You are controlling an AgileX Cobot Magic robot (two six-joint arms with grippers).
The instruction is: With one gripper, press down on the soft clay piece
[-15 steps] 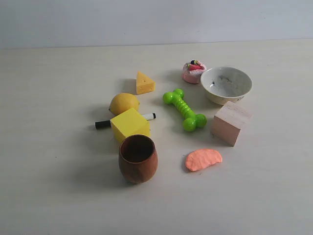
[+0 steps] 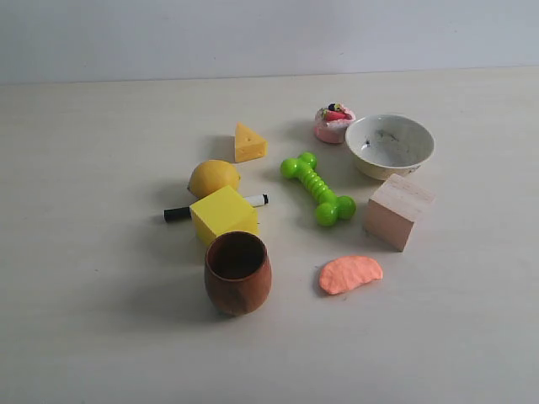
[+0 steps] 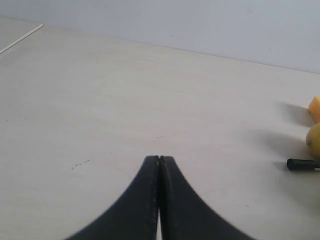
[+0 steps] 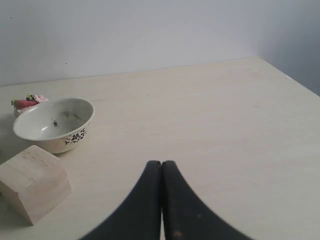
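The soft clay piece, a flat salmon-orange half-moon, lies on the table in the exterior view, in front of the wooden block. Neither arm shows in that view. My left gripper is shut with nothing held, over bare table, with the lemon and marker off to one side. My right gripper is also shut and empty, above bare table, apart from the wooden block and the bowl. The clay does not show in either wrist view.
Around the clay stand a brown wooden cup, a yellow cube, a lemon, a marker, a cheese wedge, a green dog-bone toy, a white bowl and a pink cake toy.
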